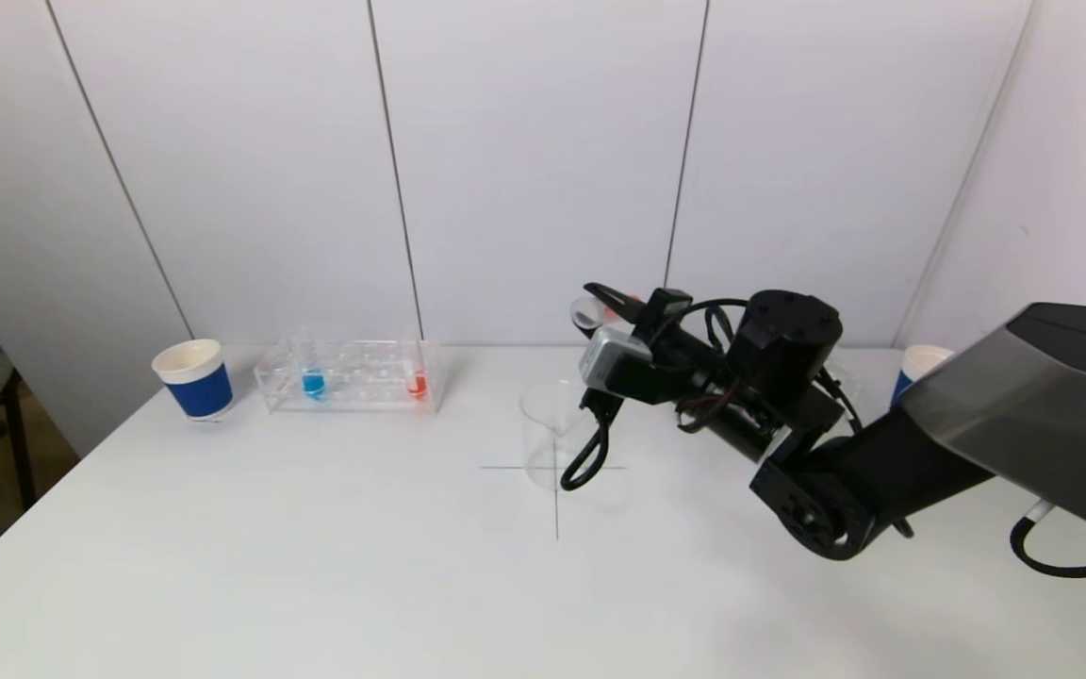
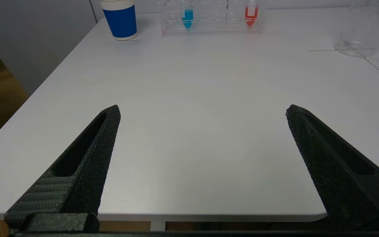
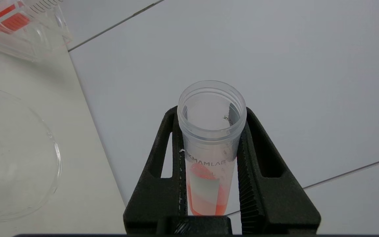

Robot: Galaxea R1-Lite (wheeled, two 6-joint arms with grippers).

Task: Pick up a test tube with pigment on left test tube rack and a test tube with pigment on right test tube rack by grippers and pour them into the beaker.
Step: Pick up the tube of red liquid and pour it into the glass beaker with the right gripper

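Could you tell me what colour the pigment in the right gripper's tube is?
Red-orange pigment, clearest in the right wrist view.

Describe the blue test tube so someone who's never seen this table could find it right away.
Start at the blue paper cup near the table's far left corner. Beside it is a clear rack holding two tubes. The blue test tube stands upright at the cup end; the red tube stands at the other end.
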